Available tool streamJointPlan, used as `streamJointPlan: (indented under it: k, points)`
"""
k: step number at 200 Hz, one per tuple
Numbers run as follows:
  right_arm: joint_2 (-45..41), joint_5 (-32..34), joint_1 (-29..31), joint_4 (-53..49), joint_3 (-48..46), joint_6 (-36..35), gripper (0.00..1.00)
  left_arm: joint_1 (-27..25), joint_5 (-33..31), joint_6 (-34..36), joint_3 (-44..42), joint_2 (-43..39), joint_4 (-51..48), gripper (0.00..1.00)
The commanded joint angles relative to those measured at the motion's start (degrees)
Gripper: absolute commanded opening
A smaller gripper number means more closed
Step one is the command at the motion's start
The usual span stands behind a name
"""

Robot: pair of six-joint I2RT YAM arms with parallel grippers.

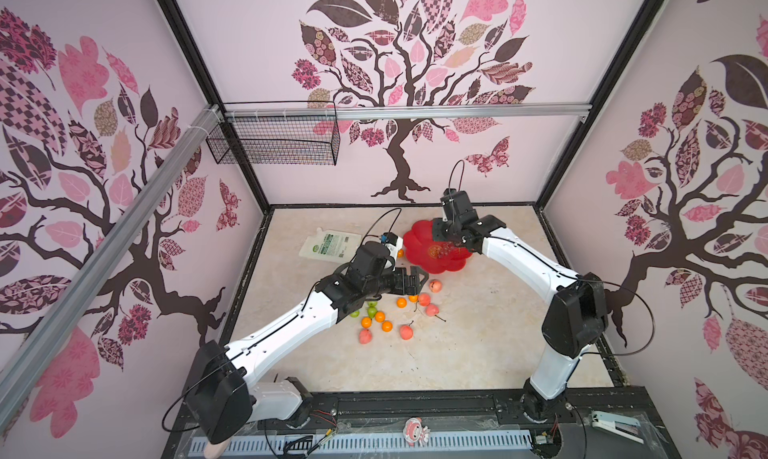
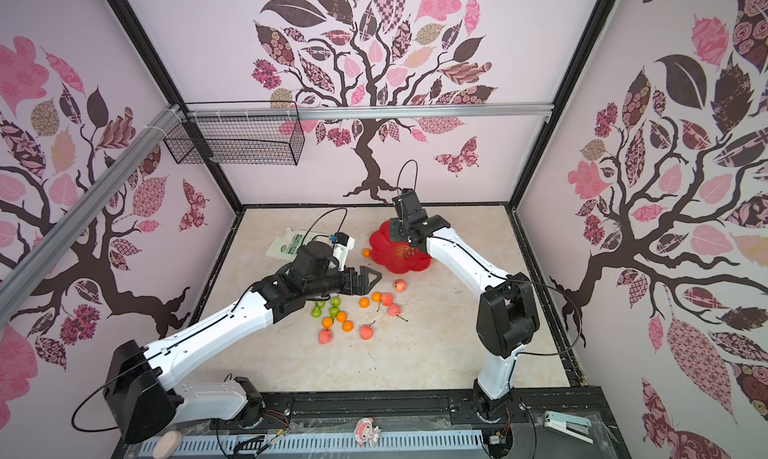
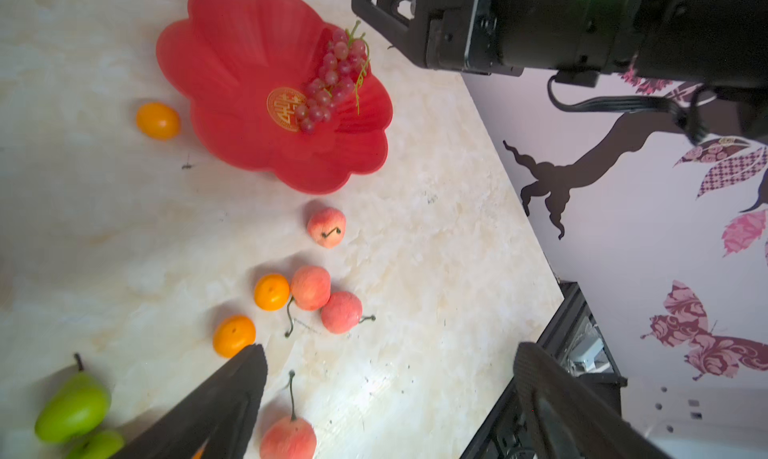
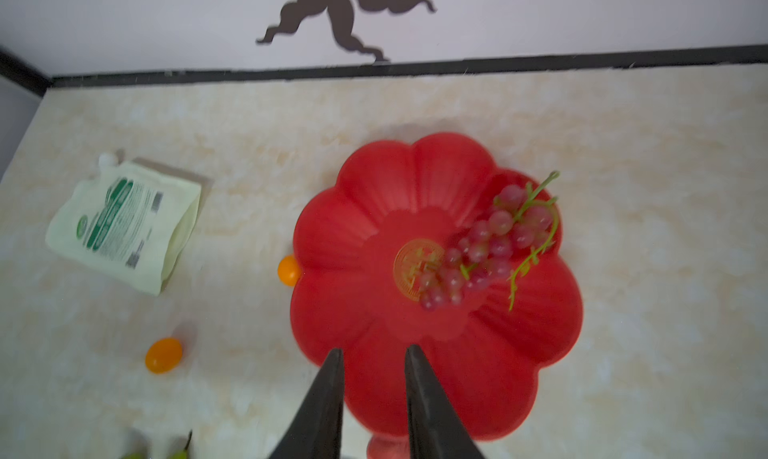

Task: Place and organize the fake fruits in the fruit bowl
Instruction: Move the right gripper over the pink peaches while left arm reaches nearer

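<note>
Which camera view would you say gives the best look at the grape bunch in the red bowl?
The left wrist view: the grape bunch lies sharp and unobstructed in the fruit bowl. The right wrist view shows it larger but blurred; in both top views it is tiny.

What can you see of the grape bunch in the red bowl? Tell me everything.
The grape bunch is a cluster of small, glossy, translucent reddish-purple beads on a thin green stem with a curling tendril, plastic by its look. It lies on its side inside the fruit bowl, its tip overlapping the gold centre mark, its stem end toward the rim. Only the bowl touches it.
</note>
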Motion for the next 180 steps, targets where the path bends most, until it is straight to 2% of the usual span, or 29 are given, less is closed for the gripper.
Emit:
streamJointPlan:
  k: [1,48,92,118,151,180]
  points:
    - [-5.67,-1.12,2.01,-4.57,-4.15,0.87,0.28,-0.75,-3.00,-2.60,-6.06,-5.47,0.74,0.96]
    - [-17.52,-6.21,4.12,-5.82,-21.94,4.29,0.29,-2.58,-5.38,-7.14,-15.21,-15.75,0.15,0.96]
    - [-25.15,-15.36,4.47,-1.69,-37.77,5.45,0.28,-5.63,-2.22,-13.70,-22.20,-17.19,7.95,0.95]
    - [-24.89,-18.85,4.59,0.06,-41.49,3.77,0.28,-9.59,-4.52,-17.06,-23.62,-14.96,11.71,0.95]
    - [-22.47,-19.82,5.48,2.24,-42.52,1.61,0.28,-9.93,-5.36,-22.46,-24.89,-11.06,15.83,0.96]
    - [-20.06,-18.52,6.83,2.12,-41.44,-0.41,0.28,-9.74,-7.49,-23.12,-24.13,-9.76,15.44,0.97]
